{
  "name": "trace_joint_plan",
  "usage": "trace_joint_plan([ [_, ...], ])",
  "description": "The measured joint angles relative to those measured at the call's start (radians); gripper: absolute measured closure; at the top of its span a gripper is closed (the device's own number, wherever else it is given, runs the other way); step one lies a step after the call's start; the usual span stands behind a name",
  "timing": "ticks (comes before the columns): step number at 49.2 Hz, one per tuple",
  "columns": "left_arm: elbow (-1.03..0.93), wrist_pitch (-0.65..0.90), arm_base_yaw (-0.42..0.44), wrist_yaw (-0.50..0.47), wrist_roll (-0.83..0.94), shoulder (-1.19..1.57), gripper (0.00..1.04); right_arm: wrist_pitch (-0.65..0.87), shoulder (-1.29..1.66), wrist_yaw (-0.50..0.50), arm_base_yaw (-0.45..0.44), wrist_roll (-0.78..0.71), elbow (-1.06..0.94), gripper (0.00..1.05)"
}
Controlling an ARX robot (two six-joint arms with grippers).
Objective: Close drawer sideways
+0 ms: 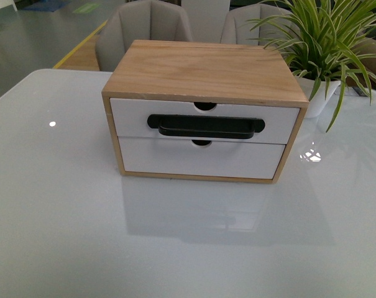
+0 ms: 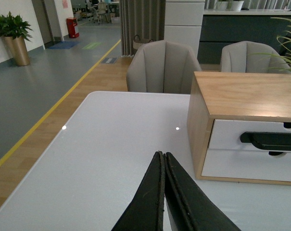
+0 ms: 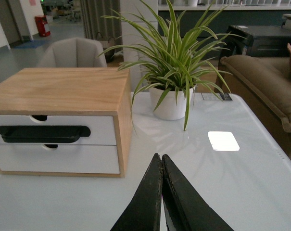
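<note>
The drawer (image 1: 203, 121) is being shown at frame centre, while the left gripper (image 2: 163, 161) and right gripper (image 3: 160, 162) are being held closed, empty.

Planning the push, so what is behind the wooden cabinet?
Behind the cabinet: two grey chairs and, at its right rear, a potted plant. Its back face is hidden.

You get neither arm in the front view. The plant (image 1: 318, 37) at two o'clock is cut by the top and right edges. In the left wrist view the drawer (image 2: 253, 137) and its black handle (image 2: 272, 141) run off at three o'clock.
</note>
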Motion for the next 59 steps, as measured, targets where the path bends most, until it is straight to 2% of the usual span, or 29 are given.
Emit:
trace_joint_plan([
  [10, 0.000, -0.056, 0.000, 0.000, 0.000, -0.057, 1.03, -0.045, -0.045, 0.000, 0.000, 0.000, 0.000, 1.03],
  [16, 0.000, -0.083, 0.000, 0.000, 0.000, -0.084, 1.03, -0.206, -0.177, 0.001, 0.000, 0.000, 0.000, 1.03],
  [21, 0.000, -0.122, 0.000, 0.000, 0.000, -0.122, 1.03, -0.219, -0.212, 0.001, 0.000, 0.000, 0.000, 1.03],
  [25, 0.000, -0.270, 0.000, 0.000, 0.000, -0.246, 1.03, -0.220, -0.214, 0.001, 0.000, 0.000, 0.000, 1.03],
  [44, 0.000, -0.280, 0.000, 0.000, 0.000, -0.275, 1.03, -0.221, -0.216, 0.000, 0.000, 0.000, 0.000, 1.03],
  [47, 0.000, -0.280, 0.000, 0.000, -0.001, -0.275, 1.01, -0.221, -0.216, 0.000, 0.000, 0.000, 0.000, 0.93],
  [59, 0.000, -0.280, 0.000, 0.000, 0.000, -0.275, 0.44, -0.221, -0.216, 0.000, 0.000, 0.000, 0.000, 0.35],
])
